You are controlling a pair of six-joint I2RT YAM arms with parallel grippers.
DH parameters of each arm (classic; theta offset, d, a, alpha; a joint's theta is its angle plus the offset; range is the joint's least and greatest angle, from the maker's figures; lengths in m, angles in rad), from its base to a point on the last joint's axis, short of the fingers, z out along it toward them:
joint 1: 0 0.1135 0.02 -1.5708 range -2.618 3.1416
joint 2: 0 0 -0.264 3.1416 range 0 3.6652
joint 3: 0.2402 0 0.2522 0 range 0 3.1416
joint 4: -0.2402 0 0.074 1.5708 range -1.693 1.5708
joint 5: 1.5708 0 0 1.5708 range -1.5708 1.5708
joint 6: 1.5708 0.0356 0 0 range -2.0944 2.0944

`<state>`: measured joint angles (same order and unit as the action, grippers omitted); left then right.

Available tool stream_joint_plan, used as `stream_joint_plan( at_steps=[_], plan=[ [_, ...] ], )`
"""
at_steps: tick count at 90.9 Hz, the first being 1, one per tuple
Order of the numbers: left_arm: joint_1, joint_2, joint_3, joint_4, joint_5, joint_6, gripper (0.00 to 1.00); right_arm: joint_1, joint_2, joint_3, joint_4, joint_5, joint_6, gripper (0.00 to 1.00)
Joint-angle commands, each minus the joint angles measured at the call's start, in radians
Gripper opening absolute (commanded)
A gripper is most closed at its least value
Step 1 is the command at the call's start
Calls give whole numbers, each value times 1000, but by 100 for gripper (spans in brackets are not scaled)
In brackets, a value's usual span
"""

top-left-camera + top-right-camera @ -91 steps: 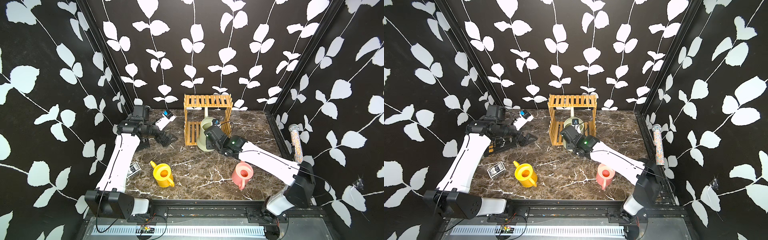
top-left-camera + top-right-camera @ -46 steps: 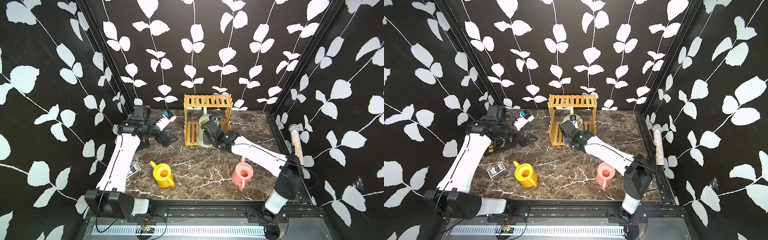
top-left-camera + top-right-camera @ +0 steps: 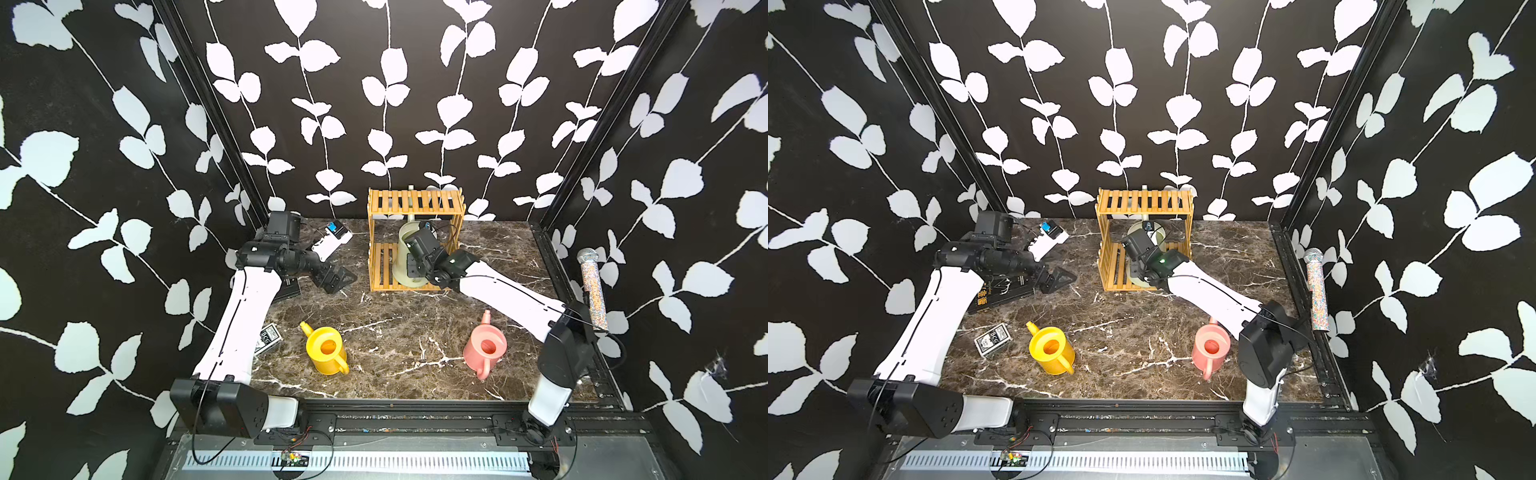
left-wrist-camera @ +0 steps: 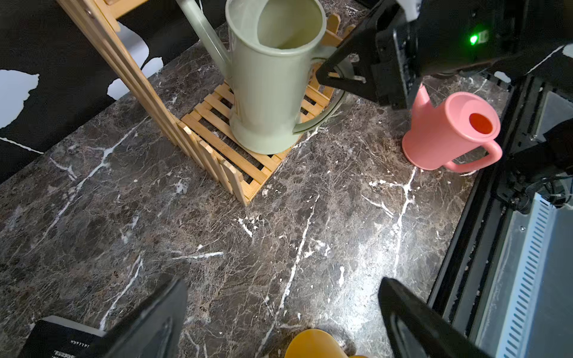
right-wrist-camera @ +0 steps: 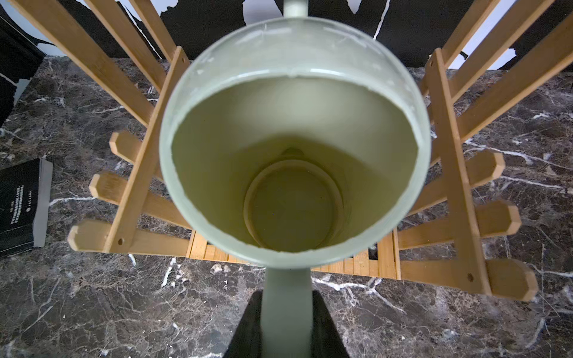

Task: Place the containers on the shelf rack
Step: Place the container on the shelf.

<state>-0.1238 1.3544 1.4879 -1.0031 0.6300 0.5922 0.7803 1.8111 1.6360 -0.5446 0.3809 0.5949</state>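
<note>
Clearly the pale green can (image 4: 266, 93) was the awkward one: tall, flare-based, with a long spout reaching toward the back of the shelf rack (image 3: 415, 203) under its upper tier. It stood on the rack's lower tier, close to the front edge, its handle loop sticking out past the front. The right gripper (image 5: 286, 313) was clenched on the upper part of that handle, 1 finger on each side of the flat strap. The right wrist view showed the can empty, so it probably weighed little. Its walls looked like thin, stiff, smooth plastic, so a pinch on the strap could let the body swing or twist. Holding high on the handle, near the rim, seemed the steadier choice. The spout looked likely to catch on the upper slats if the can were lifted or turned carelessly.

The left gripper (image 3: 337, 279) hung spread wide and empty, off the rack's left side. The 2 small cans, yellow (image 3: 326, 349) and pink (image 3: 484, 349), stood upright on the marble well in front of the rack. Both looked light and squat, with thick loop handles that offered the obvious hold.
</note>
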Motion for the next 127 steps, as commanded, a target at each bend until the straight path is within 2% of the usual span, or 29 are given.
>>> stream_joint_plan(
  at_steps=[1,47,74,127],
  plan=[
    [-6,-7,-16,7,18,-4,98,-5,15,32,33,9,-9,7],
    [-10,-5,-21,11,17,-8,99,-30,57,77,4,-22,-14,10],
    [-12,-2,-20,12,16,-9,98,-55,76,153,-87,-64,-23,12],
    [-14,1,-30,14,19,-11,98,-59,100,225,-139,-36,-51,14]
  ],
)
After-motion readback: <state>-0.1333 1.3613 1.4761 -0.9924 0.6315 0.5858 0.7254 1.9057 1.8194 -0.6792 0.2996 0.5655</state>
